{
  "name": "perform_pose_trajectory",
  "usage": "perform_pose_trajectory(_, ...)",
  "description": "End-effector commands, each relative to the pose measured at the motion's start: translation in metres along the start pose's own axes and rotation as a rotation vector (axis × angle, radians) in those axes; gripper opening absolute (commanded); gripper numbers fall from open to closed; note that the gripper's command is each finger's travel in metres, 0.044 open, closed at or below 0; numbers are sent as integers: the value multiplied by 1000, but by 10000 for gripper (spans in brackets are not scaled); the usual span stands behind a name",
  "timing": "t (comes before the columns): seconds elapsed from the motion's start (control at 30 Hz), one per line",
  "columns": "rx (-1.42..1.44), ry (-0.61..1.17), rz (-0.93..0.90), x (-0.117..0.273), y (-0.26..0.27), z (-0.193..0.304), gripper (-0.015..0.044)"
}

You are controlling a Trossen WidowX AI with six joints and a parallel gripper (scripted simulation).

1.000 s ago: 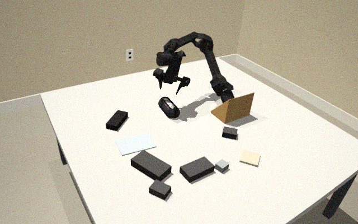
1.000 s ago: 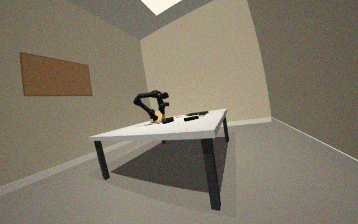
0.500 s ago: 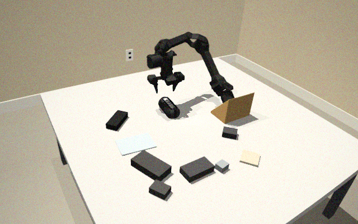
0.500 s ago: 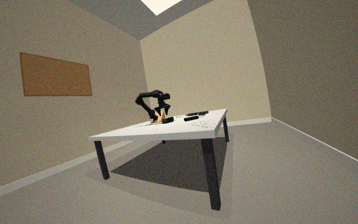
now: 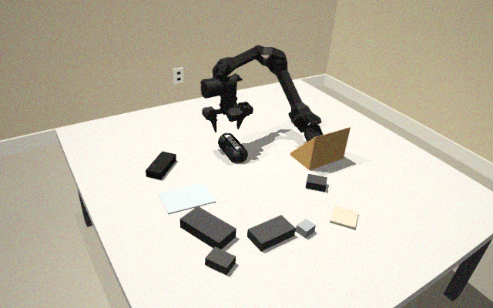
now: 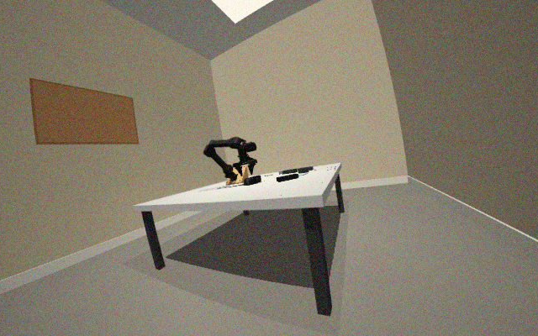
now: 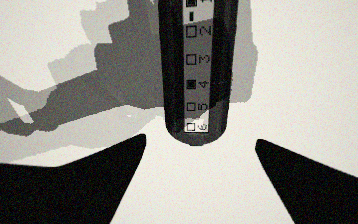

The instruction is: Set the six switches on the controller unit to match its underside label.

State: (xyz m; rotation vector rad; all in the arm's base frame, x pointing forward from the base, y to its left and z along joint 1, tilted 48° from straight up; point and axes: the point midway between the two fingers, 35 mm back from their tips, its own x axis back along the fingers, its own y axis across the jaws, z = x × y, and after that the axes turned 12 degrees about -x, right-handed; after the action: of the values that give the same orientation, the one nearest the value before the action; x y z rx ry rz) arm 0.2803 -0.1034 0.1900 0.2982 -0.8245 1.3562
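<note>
White label [image 7: 197, 71] with black numbers and squares, 4 filled, 2, 3, 5 and 6 empty, on blackish unit [image 5: 233, 148] [image 7: 174, 70].
</note>
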Motion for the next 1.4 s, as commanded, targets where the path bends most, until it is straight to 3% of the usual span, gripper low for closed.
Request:
perform_pose_trajectory(0.0, 6, -2, -3, -6, 0, 0, 440)
perform_pose_trajectory(0.87, 28, 11, -2, -46, 1, 2, 440)
perform_pose_trajectory(1.0, 28, 11, -2, -46, 1, 2, 335)
perform_pose_trajectory(1.37, 28, 11, -2, -46, 1, 2, 326)
